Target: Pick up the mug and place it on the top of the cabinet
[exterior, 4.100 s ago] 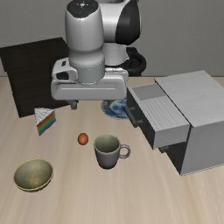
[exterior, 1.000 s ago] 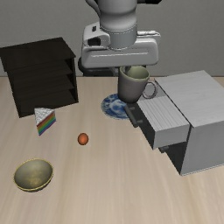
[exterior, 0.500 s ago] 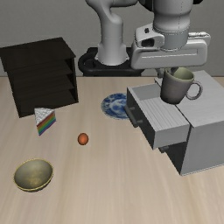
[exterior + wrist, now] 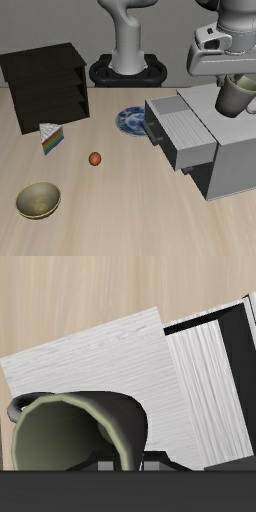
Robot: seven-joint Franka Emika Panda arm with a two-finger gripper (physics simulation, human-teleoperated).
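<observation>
The grey-green mug (image 4: 240,96) hangs upright over the right part of the grey cabinet's top (image 4: 212,100), near the exterior view's right edge. My gripper (image 4: 238,82) is shut on its rim from above. In the wrist view the mug (image 4: 70,434) sits right at my fingertips (image 4: 105,464), its handle pointing away to one side, and the white cabinet top (image 4: 100,356) lies below it. The gripper (image 4: 128,464) holds the mug's wall. The cabinet's top drawer (image 4: 178,130) stands pulled out.
A black shelf unit (image 4: 45,80) stands at the back on the exterior view's left. A blue patterned plate (image 4: 128,121) lies beside the open drawer. An orange ball (image 4: 95,158), a coloured wedge (image 4: 50,139) and an olive bowl (image 4: 38,200) lie on the table.
My hand lifted the mug off the table and carried it toward the exterior view's right, over the open drawer to above the cabinet top.
</observation>
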